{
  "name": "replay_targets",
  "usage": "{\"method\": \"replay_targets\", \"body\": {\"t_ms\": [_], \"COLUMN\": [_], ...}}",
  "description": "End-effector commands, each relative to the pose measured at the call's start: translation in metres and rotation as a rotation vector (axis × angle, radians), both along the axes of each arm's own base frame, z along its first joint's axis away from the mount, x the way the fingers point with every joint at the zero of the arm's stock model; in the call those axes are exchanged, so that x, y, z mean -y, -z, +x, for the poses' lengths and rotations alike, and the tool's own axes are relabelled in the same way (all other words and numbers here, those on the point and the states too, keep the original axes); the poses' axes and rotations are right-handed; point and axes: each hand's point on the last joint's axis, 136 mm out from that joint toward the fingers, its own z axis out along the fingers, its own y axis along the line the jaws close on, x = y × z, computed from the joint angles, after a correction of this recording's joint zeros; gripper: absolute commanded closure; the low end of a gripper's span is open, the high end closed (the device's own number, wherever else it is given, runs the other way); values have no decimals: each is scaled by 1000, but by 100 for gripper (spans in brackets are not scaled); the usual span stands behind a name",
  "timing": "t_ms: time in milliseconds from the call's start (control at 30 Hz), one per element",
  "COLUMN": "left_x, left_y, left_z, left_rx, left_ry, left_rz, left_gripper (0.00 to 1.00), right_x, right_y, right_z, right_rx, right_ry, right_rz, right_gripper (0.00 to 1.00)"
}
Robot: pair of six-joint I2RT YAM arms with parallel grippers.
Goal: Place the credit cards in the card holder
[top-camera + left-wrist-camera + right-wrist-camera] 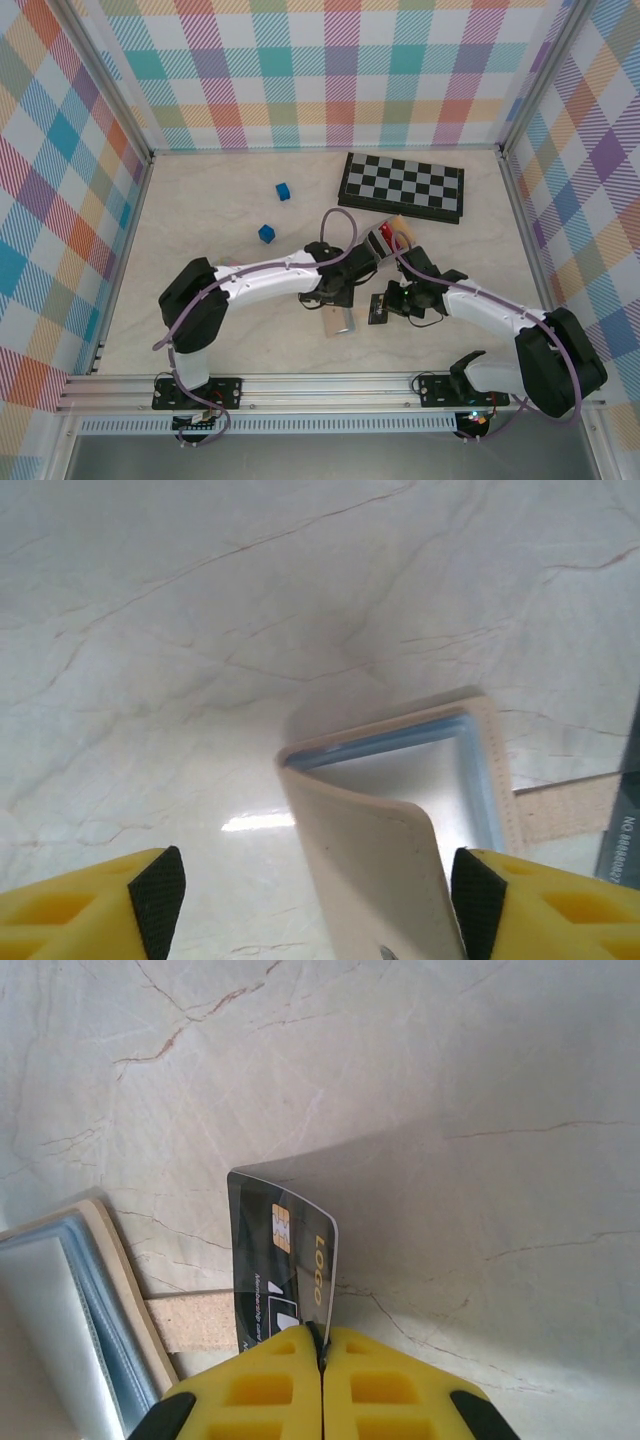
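one card holder (pixel 380 880), tan, lies opened on the marble-look table (pixel 150 630) at the near middle, between the two arms. its blue-grey inner panel faces up, one tan flap stands up from it, and a short tan strap (pixel 565 810) sticks out on its right side.

two credit cards can be counted. one black card (pixel 285 1250) is pinched by its near end in the right gripper (pixel 322 1345), whose yellow fingers are pressed together on it. it is held just to the right of the card holder, over the end of the strap. one red card (pixel 384 238) lies farther back, just on the near side of the chessboard. a pale thing beside it is too small to name.

the left gripper (pixel 318 905) stands over the card holder with its jaws apart and the raised flap between them. the left pad (pixel 158 900) is clear of the flap and the right pad is at its edge, so nothing is clamped.

writing: the black card's face carries "logo" in gold letters beside one gold chip (pixel 281 1228), with small white print below that cannot be read. in the left wrist view its edge shows "no." and a run of eights.

farther off are one black-and-grey chessboard (pixel 400 187) at the far right and two blue cubes (pixel 283 191) at the far middle, well apart from the card holder.
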Motion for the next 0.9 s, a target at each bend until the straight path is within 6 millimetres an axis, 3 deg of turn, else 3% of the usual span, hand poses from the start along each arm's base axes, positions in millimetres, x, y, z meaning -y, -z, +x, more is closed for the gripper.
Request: {"method": "replay_targets", "body": {"t_ms": [0, 300, 367, 600, 700, 867], "left_x": [-17, -28, -22, 4, 11, 18], "left_y": [0, 0, 0, -12, -15, -9], "left_z": [-9, -15, -13, 14, 20, 24], "left_rx": [5, 38, 47, 120, 124, 104], "left_ry": [-11, -44, -46, -75, -74, -54], "left_rz": [26, -130, -225, -541, -584, -584], "left_gripper": [41, 94, 100, 100, 100, 100], "right_x": [30, 27, 24, 7, -2, -20], "right_y": [20, 14, 8, -46, -68, -86], "right_z": [-19, -14, -9, 11, 14, 13], "right_rx": [-88, -77, -59, 93, 151, 192], "right_ry": [44, 40, 26, -21, -50, -104], "right_rz": [-151, -145, -133, -37, 26, 141], "right_gripper": [94, 94, 94, 93, 93, 92]}}
